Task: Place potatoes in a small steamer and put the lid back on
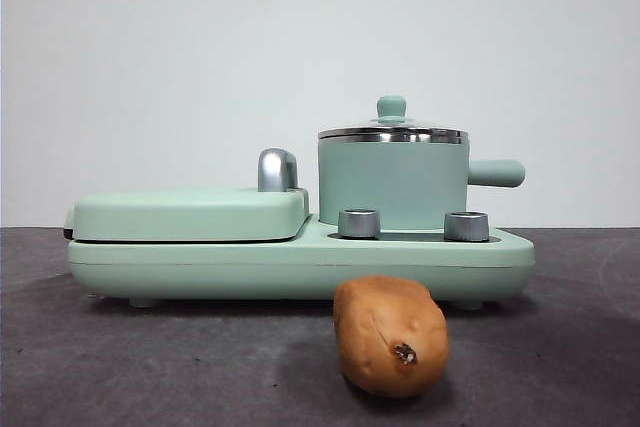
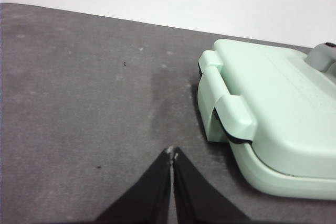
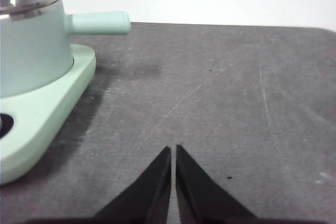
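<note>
Nearest the front camera lies the potato [image 1: 391,336] on the dark table [image 1: 150,367], just before the mint-green cooker base [image 1: 300,265]; behind it the small steamer [image 1: 393,182] sits on that base with the glass lid [image 1: 392,130] on, so the pot must likely be uncovered first, and neither arm shows here. From the left wrist, the left gripper [image 2: 172,153], jaws pressed together, hangs over bare table beside the griddle cover [image 2: 273,114], whose far side is cut off. From the right wrist, the right gripper [image 3: 172,149], jaws likewise together, hangs well off the steamer's handle [image 3: 100,22], the potato out of sight.
</note>
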